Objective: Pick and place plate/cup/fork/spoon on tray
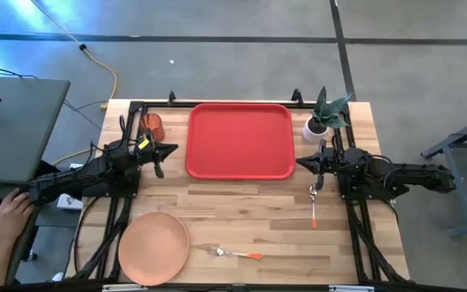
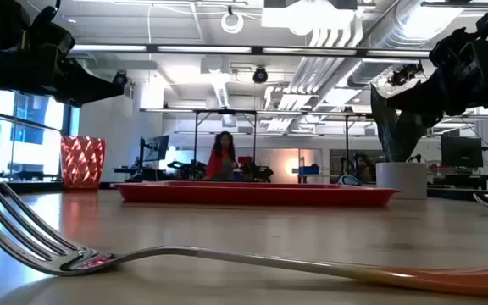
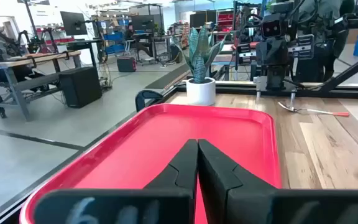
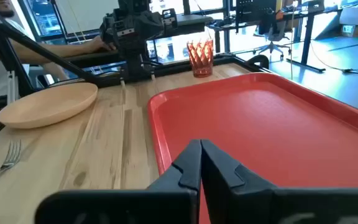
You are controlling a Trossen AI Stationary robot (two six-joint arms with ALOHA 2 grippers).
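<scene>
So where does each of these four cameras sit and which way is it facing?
High: overhead, straight down on the red rectangular tray; both arms show.
Low: table height, past the silver-tined fork toward the tray.
Left wrist: over shut left gripper, across the tray.
Right wrist: over shut right gripper, toward the left arm and red cup.
All four share the tray.

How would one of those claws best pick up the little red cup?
Probably from above, pinching opposite sides near the rim. The cup stands upright and alone on the table beside the tray, with its tapered walls free all round. The left gripper is nearest.
</scene>
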